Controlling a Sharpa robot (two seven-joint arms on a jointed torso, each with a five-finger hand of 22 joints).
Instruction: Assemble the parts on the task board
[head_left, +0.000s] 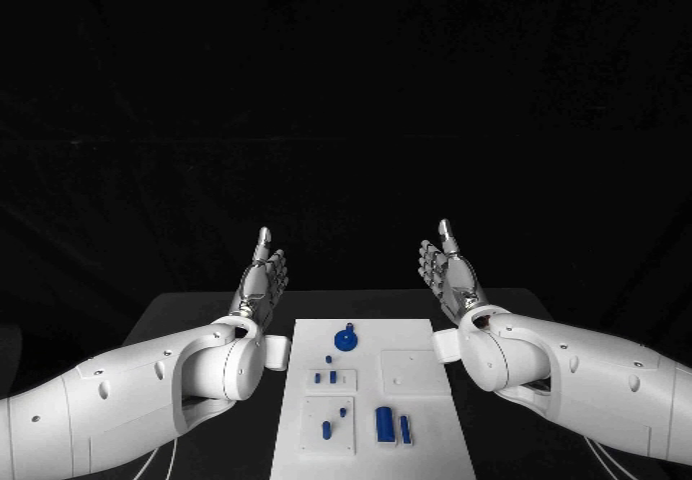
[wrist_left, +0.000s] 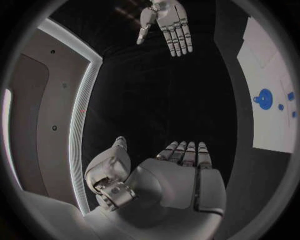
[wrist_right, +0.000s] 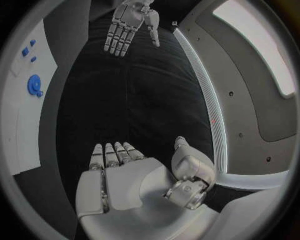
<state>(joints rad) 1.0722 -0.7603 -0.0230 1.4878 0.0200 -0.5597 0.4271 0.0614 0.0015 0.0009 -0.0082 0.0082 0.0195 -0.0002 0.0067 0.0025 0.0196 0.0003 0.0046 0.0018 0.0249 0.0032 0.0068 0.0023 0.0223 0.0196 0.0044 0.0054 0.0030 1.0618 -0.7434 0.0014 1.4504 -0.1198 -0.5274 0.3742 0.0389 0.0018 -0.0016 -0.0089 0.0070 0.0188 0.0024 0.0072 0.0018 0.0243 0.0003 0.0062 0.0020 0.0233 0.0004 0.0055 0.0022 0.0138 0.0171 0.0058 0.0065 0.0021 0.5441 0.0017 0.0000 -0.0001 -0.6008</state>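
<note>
Both silver many-fingered hands stand raised, fingers straight and apart, grasping nothing: the left hand (head_left: 261, 283) left of centre in the head view, the right hand (head_left: 451, 276) right of centre, palms turned toward each other. The white rectangular task board (head_left: 427, 440) lies in the lower middle of the frame on the black table (head_left: 173, 310), its long axis running from the bottom edge upward, between the two forearms and below both sets of fingertips. A round blue disc-shaped part (head_left: 346, 339) sits near the board's upper end; two small blue pegs (head_left: 326, 378) stand in a raised white square at mid-board, and two upright blue rectangular blocks (head_left: 392, 426) lie toward the lower right. The disc lies almost midway between the hands, marginally nearer the left; either hand would have to tilt down and inward to reach it, a judgement from the layout alone. The left wrist view adds the opposite hand open at the upper centre and the board's disc end at the right rim; the right wrist view mirrors this, with the board at its left rim.
</note>
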